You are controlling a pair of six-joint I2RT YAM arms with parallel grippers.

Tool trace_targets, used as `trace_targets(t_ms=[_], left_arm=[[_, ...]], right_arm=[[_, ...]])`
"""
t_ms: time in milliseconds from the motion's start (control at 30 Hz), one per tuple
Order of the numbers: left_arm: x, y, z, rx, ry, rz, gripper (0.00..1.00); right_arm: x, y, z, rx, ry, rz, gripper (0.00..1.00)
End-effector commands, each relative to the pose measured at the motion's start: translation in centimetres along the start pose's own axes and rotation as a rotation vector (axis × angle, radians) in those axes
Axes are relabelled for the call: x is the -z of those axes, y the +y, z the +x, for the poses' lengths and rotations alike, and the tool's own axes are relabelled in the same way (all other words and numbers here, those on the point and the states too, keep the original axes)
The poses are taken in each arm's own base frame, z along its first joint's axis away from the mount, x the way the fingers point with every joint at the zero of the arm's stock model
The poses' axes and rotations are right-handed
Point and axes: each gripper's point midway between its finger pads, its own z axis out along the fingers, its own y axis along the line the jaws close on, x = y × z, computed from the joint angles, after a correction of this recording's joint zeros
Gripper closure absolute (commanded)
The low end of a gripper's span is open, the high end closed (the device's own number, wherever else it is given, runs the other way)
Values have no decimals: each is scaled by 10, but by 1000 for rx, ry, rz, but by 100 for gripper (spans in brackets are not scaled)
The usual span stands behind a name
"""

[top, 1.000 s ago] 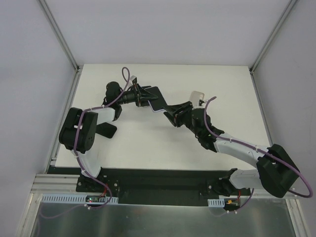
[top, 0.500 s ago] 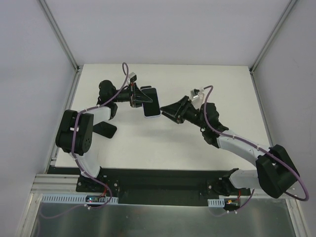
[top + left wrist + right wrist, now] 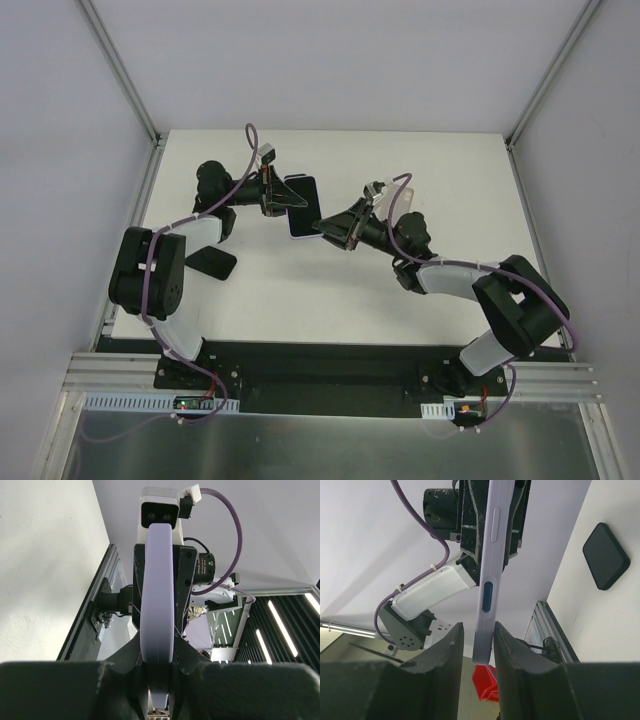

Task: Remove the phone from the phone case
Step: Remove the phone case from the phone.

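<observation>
Left pincer (image 3: pixel 283 193) clamped on lavender-cased phone (image 3: pixel 489 555), right pincer (image 3: pixel 478 630) apart astride it; I fear lopsided closing knocks it onto white worktop (image 3: pixel 400 300).

- Phone case (image 3: pixel 157 605): the left wrist view shows only its lilac edge. Front and back faces are hidden.
- The case's lower end disappears between the blurred fingers of the left gripper (image 3: pixel 159 667), which the bottom edge cuts off.
- Right wrist view: the top edge cuts off the case's upper end. Contact with the right gripper (image 3: pixel 479 632) cannot be determined.
- Red object (image 3: pixel 487 685): mostly hidden behind the fingers, unidentifiable.
- Black pad (image 3: pixel 212 263): partly covered by the left arm (image 3: pixel 190 235) in the top view.
</observation>
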Motion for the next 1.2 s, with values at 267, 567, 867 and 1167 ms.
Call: trace_targets(t_ms=[267,567,867,1167], left_arm=[[0,-38,3,-174,-5,30,100],[1,-40,3,-179,-8,29,100],[4,-2,-17,11,-150,-60,100],[-3,5,-16,129,-138,-65,100]], right_arm=[[15,38,5,69,-24,-179,74],[13,47,3,68,-26,-224,88],[24,99,25,251,73,-366,99],[49,159,78,564,331,-564,99]])
